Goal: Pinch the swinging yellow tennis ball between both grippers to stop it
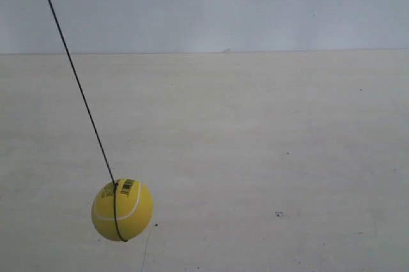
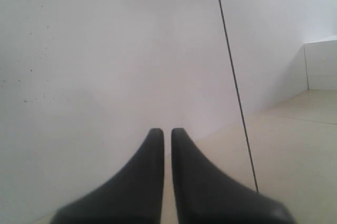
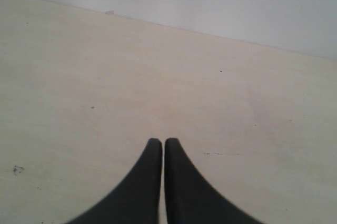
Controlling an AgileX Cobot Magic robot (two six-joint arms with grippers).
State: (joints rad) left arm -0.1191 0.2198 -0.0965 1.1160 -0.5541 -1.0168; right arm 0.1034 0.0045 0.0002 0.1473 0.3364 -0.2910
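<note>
Yellow tennis ball (image 1: pixel 122 211), round and bright with a curved white seam and a small black barcode label (image 1: pixel 126 186) near its top, sits in the lower left of the exterior view. A thin black string (image 1: pixel 77 79) runs to it on a slant from the upper left corner, then continues down over the ball's front to its underside. The ball is seen against a pale cream surface (image 1: pixel 268 144); whether it touches that surface cannot be told. Behind the surface stands a plain light grey wall (image 1: pixel 223 4). A small dark speck (image 1: pixel 278 214) marks the surface well to the right of the ball. Neither arm appears in the exterior view.

In the left wrist view, the left arm's black tapered fingers (image 2: pixel 147 182) are pressed nearly together with only a thin slit between them, grasping nothing. The black string (image 2: pixel 234 84) crosses just beside them, apart from the tips. The ball itself is not seen here.

In the right wrist view, the right arm's black tapered fingers (image 3: pixel 142 187) are likewise clenched with a hairline gap, empty, pointing over the cream surface toward the wall.
</note>
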